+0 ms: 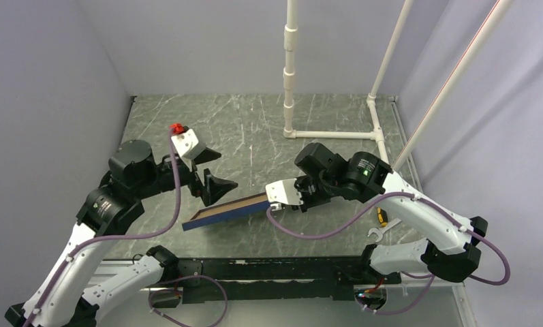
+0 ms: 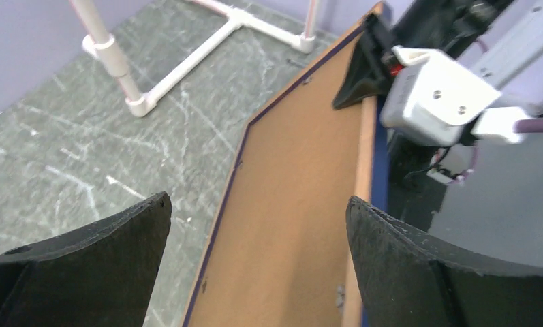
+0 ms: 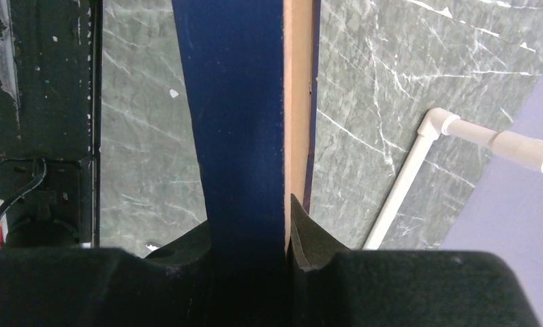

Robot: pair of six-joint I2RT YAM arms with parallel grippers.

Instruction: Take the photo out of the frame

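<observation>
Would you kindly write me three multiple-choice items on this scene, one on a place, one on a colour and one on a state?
1. Where is the frame?
A. over the middle of the table
B. against the back wall
C. beyond the table's right edge

2. What colour is the photo's back, seen inside the frame?
A. white
B. brown
C. red

3. How is the left gripper?
A. shut on the frame
B. shut on a pipe
C. open, holding nothing

Answers:
1 A: the top view shows it tilted over mid-table, its right end clamped in the right gripper.
2 B: the left wrist view shows brown hardboard within the navy edge.
3 C: its fingers stand wide apart with nothing clamped.
</observation>
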